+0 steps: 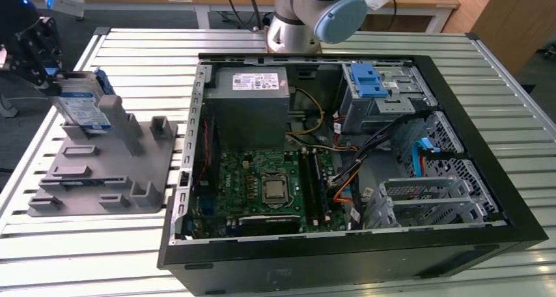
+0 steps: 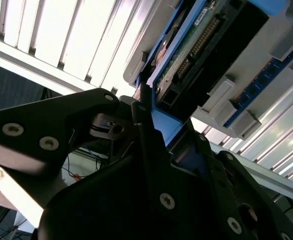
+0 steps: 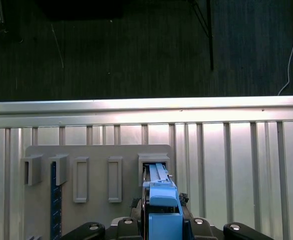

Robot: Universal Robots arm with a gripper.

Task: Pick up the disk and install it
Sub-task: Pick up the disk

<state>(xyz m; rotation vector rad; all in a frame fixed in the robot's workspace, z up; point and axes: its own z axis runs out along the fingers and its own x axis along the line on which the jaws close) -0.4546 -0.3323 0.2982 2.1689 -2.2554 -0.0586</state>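
- While the arm (image 1: 295, 23) rises behind the open computer case (image 1: 473, 114), the pincer (image 1: 52, 72) is out at the exterior view's far left. It hangs over the grey holder plate (image 1: 104, 173) on the slatted metal worktop (image 1: 139, 49).
- It's clenched on the disk (image 1: 83, 107). In the second wrist view, the black fingers (image 2: 144, 134) press against the blue carrier frame at the drive's upper end.
- The disk stands on edge, leaning a touch, with its white-and-blue label facing the exterior camera and its lower end down among the plate's upright brackets.
- First wrist view now: the disk (image 3: 161, 200) is edge-on with the blue frame uppermost. It runs from the pincer (image 3: 161, 220) to a raised rectangular slot on the holder plate (image 3: 96, 152).
- Whether its far end sits inside that slot or just above it, one cannot tell.
- In the second wrist view, the disk (image 2: 184, 55) shows its green circuit-board side, with a row of connector pins along it.
- Well apart from the disk, inside the case, are the grey power-supply box (image 1: 247, 105), the green motherboard (image 1: 260, 180) and a drive cage with a blue latch (image 1: 378, 82).
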